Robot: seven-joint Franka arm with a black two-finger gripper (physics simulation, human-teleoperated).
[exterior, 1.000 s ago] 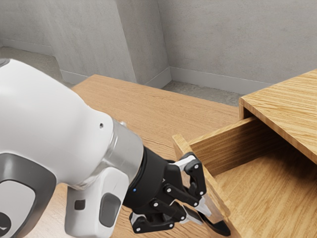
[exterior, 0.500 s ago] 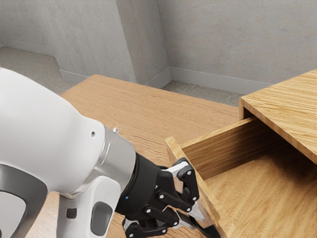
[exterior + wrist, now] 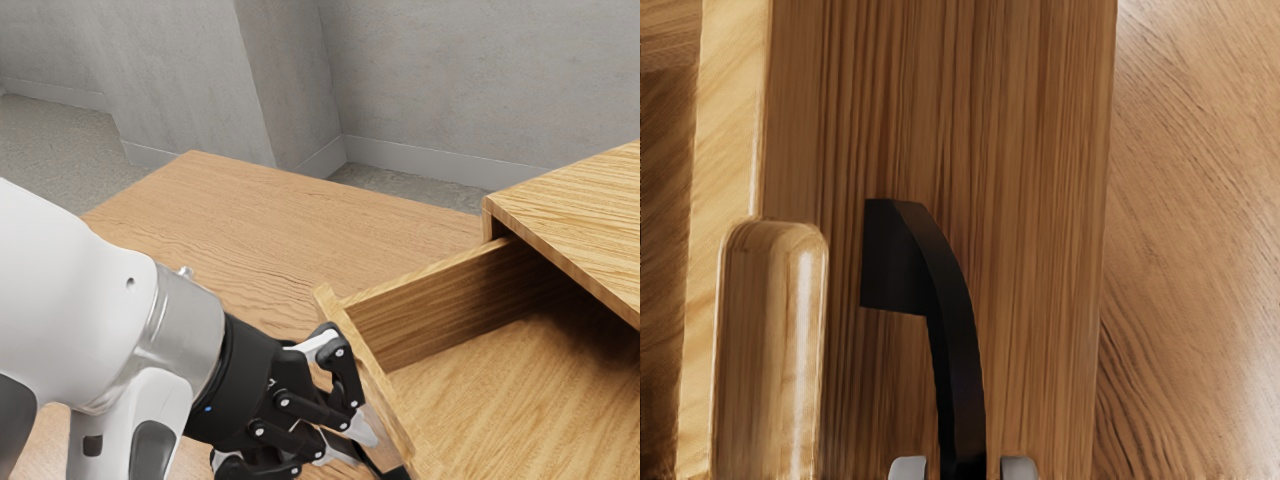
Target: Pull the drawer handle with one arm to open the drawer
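**Pinching the handle**

Clamped from both sides by the gripper, with one pale fingertip pressed against each flank of that curved black bar. Fixed to the wooden drawer front, grain running lengthwise. Open: drawer drawn well out of the cabinet, bare wood inside. All set on a wooden tabletop, with a grey wall and a speckled floor beyond.
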